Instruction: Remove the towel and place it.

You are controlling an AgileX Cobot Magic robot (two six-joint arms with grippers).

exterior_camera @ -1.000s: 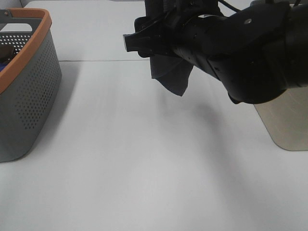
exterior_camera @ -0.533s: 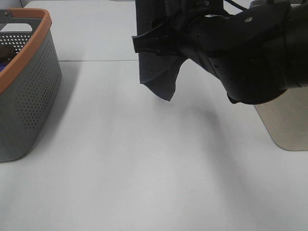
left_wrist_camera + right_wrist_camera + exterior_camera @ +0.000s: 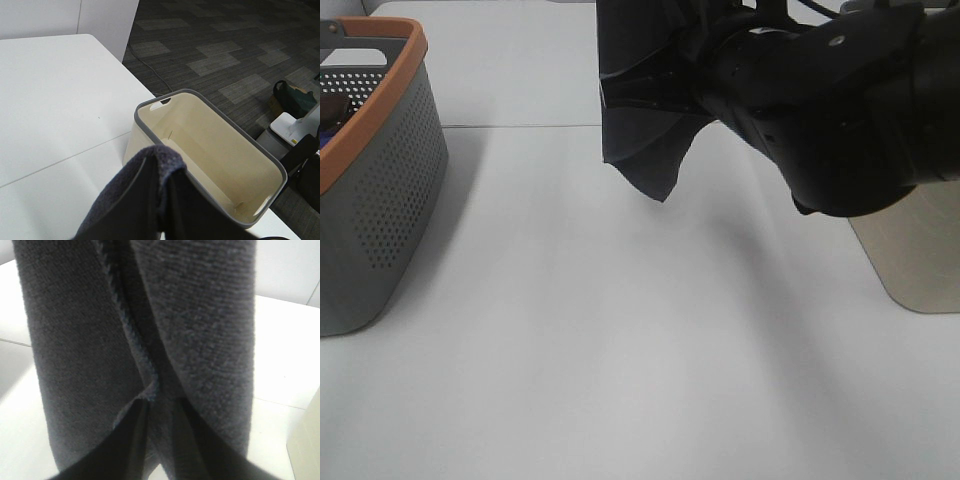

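No words, labels, brand names, numbers or signs can be read on anything in these views.

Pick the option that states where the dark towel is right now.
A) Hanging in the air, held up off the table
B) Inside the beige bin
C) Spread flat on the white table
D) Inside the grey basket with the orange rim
A: the towel hangs in folds, pinched in the right end effector, its lowest corner dangling free above the white table.
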